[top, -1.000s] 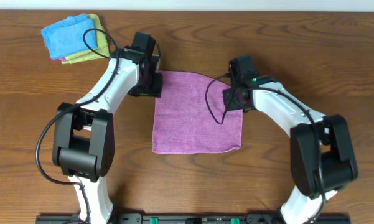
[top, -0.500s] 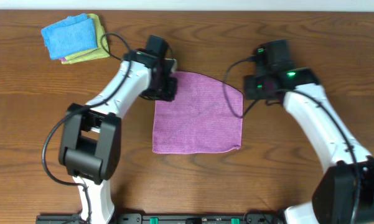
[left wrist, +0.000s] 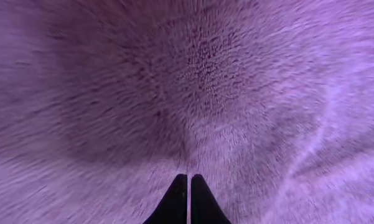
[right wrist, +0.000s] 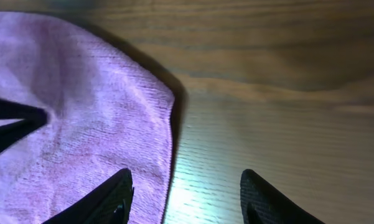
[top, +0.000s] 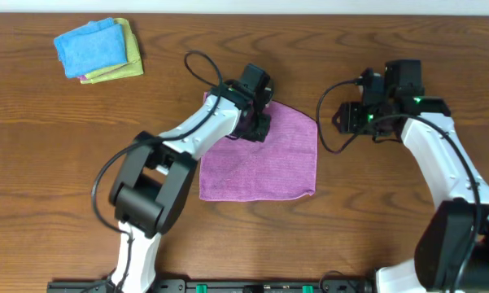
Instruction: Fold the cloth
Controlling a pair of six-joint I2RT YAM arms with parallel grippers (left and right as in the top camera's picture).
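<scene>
The purple cloth point(top: 264, 167) lies flat on the table's middle. My left gripper point(top: 256, 126) sits low over the cloth's far part. Its fingers are pressed together point(left wrist: 188, 178) with fuzzy purple cloth point(left wrist: 205, 81) filling the whole left wrist view, seemingly pinching the fabric. My right gripper point(top: 343, 120) hangs open just right of the cloth's far-right corner. In the right wrist view one finger is over the cloth's edge point(right wrist: 149, 124) and the other over bare wood, with nothing between them point(right wrist: 187, 183).
A stack of folded cloths point(top: 98, 49), bright blue over yellow-green, sits at the far-left corner of the wooden table point(top: 57, 163). Cables loop from both wrists above the cloth's far edge.
My left gripper moved right from the cloth's far-left corner and shut over the cloth. My right gripper opened, let go of the far-right corner and drew away to the right.
</scene>
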